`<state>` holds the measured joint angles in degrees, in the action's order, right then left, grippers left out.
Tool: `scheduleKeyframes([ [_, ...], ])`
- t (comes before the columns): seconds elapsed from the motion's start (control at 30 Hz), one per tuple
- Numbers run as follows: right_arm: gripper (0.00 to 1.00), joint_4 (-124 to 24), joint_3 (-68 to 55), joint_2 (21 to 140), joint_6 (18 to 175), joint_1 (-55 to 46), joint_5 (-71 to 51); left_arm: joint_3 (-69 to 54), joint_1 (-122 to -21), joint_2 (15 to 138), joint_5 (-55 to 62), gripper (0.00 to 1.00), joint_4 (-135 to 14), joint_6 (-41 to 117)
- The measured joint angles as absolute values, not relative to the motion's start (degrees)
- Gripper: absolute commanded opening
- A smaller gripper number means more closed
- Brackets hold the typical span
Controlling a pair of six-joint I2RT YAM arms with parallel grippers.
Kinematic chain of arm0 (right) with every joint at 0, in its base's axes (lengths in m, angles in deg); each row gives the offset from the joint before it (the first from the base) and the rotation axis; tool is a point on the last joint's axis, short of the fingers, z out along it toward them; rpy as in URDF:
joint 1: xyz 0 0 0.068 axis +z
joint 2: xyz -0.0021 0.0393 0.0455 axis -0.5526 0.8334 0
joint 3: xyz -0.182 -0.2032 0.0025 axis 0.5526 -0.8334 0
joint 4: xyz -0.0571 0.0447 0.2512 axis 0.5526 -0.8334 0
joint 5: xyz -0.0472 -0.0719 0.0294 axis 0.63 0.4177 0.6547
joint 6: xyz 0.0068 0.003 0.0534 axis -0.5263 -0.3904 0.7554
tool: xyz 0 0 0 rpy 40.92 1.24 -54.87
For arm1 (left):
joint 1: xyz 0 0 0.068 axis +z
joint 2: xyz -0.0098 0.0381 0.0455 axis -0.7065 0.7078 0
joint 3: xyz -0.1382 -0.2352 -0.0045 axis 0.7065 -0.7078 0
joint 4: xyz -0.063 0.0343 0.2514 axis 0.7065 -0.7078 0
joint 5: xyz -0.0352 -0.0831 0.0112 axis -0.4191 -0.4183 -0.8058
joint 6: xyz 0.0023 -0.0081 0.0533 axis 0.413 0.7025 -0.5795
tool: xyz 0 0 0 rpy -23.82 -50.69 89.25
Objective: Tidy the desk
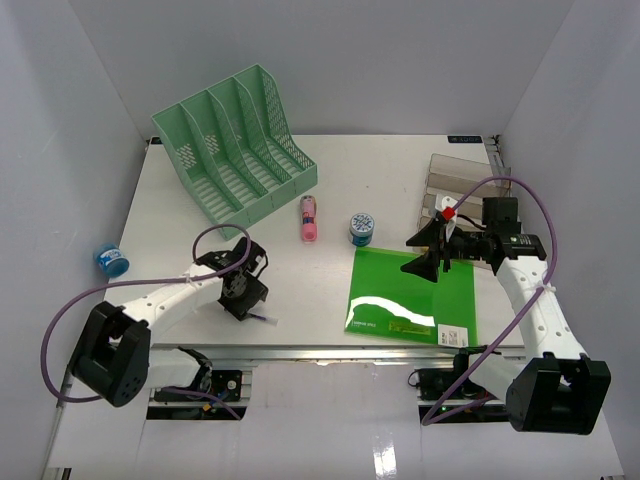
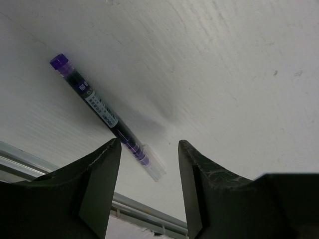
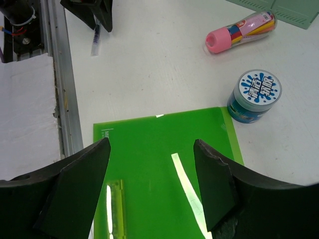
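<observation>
At the near left, left hand (image 2: 149, 145): low over the surface (image 1: 380, 170), fingers partly apart and holding nothing.
Purple pen (image 2: 97, 107): flat on the surface by the front rail, its clear-capped end lying in the gap between the left fingers; I cannot tell whether it touches them.
Right hand (image 3: 152, 144): above the green folder (image 3: 149, 189), fingers wide apart, empty.
Green folder: flat at the near right of the surface, close to the front rail.
Blue jar (image 1: 361, 229): upright just beyond the folder's far edge.
Pink tube (image 1: 309, 218): on its side, left of the jar and near it.
Green file rack (image 1: 235, 140): at the far left, set at an angle.
Clear tray (image 1: 455, 175): far right corner.
Surface: white, spanning the whole work area in front of both arms and carrying the pen, folder, jar, tube, rack and tray.
</observation>
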<state>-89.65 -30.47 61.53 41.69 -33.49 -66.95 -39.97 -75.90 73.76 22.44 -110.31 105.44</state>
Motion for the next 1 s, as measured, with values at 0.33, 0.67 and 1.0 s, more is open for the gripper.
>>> scheduleKeyframes([
  [0.33, 0.74, -89.56, -31.29, 60.94, 41.72, -33.49, -68.40, -37.77, -75.80, 74.33, 22.66, 0.58, -112.25, 104.67],
  [0.67, 0.75, -89.52, -31.48, 60.90, 42.26, -33.49, -68.63, -40.34, -75.80, 72.68, 22.75, 0.51, -112.58, 104.66],
  [1.0, 0.75, -89.54, -31.97, 60.90, 42.73, -33.49, -68.68, -42.33, -75.61, 71.39, 22.74, 0.41, -111.93, 104.29],
])
